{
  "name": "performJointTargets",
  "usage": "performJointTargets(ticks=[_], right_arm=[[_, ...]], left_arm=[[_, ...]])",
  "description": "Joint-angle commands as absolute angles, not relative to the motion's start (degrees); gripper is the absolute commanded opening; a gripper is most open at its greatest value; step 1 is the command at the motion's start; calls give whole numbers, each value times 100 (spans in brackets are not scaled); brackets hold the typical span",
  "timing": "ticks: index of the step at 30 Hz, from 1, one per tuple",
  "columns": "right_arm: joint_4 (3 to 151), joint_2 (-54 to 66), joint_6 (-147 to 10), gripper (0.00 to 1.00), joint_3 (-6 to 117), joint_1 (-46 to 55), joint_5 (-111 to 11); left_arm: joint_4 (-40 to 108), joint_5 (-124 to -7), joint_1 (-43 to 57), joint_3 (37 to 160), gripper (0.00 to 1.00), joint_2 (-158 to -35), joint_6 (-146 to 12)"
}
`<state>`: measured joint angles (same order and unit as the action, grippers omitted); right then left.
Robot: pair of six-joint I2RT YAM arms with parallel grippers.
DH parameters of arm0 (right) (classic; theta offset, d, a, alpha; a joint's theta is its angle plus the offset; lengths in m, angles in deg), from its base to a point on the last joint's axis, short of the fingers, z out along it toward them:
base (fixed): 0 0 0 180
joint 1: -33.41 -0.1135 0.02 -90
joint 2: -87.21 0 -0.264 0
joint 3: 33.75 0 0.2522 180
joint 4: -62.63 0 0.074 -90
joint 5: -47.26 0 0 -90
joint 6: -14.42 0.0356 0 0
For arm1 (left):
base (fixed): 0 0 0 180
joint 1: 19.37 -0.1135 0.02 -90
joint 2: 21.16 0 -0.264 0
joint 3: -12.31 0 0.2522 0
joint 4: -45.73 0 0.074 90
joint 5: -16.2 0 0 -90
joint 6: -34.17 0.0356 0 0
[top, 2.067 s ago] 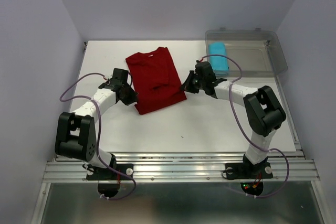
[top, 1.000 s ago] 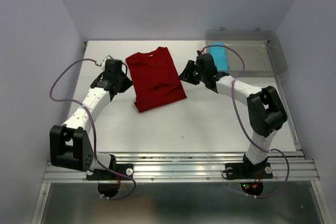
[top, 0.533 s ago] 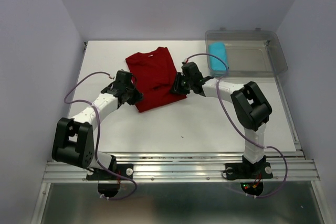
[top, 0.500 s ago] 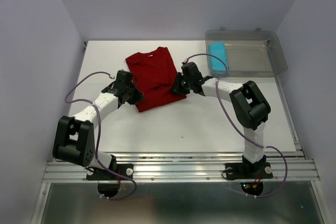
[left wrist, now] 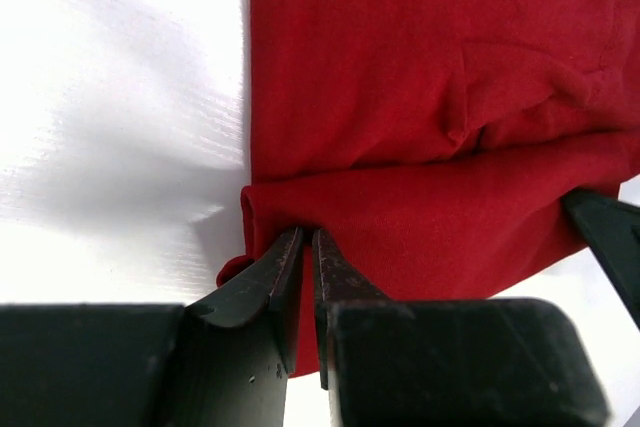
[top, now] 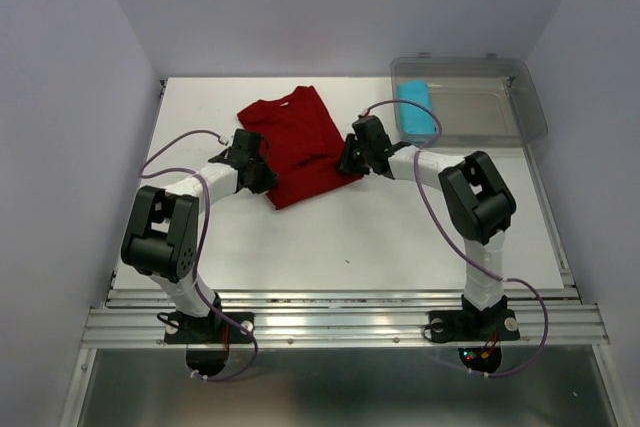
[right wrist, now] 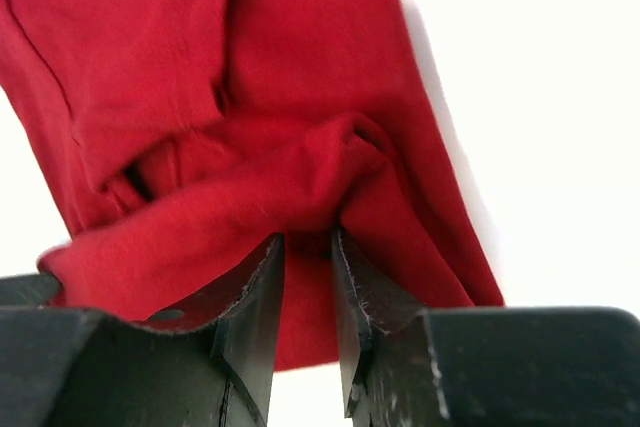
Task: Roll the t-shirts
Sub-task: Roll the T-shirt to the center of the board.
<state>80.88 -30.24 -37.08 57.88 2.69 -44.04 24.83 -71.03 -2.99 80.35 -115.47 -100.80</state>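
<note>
The dark red t-shirt lies folded lengthwise on the white table, its near hem turned up into a first fold. My left gripper is shut on the left end of that hem fold. My right gripper is opening at the right end of the fold. In the left wrist view my left gripper pinches the cloth edge; in the right wrist view my right gripper's fingers stand a little apart at the cloth. The light cyan-blue t-shirt roll lies in the bin.
A clear plastic bin stands at the back right of the white table. Grey walls close in the left, back and right sides. Purple cables loop from both arms.
Both grippers have closed in on the shirt's near hem and moved lower; the shirt looks about as long as before. The left arm swung in from the left.
</note>
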Motion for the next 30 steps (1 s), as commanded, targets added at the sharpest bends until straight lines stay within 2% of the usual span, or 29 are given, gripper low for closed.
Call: performJointTargets(ticks=[1,9,22,30], right_arm=[[8281,-2461,-3927,32,5481,309,-4230],[8228,-2028,-4068,34,5700,168,-4503],[8306,-3109,-4051,34,6035,168,-4416],[8333,-2328,-4297,36,5648,168,-4135]], left_arm=[[2590,-7195,-328,8259,20,-11257,-9889],[2397,-7510,-337,8654,20,-11344,-9757],[2151,-7705,-495,10235,20,-12513,-9239],[2195,-7635,-548,10719,20,-13462,-8940]])
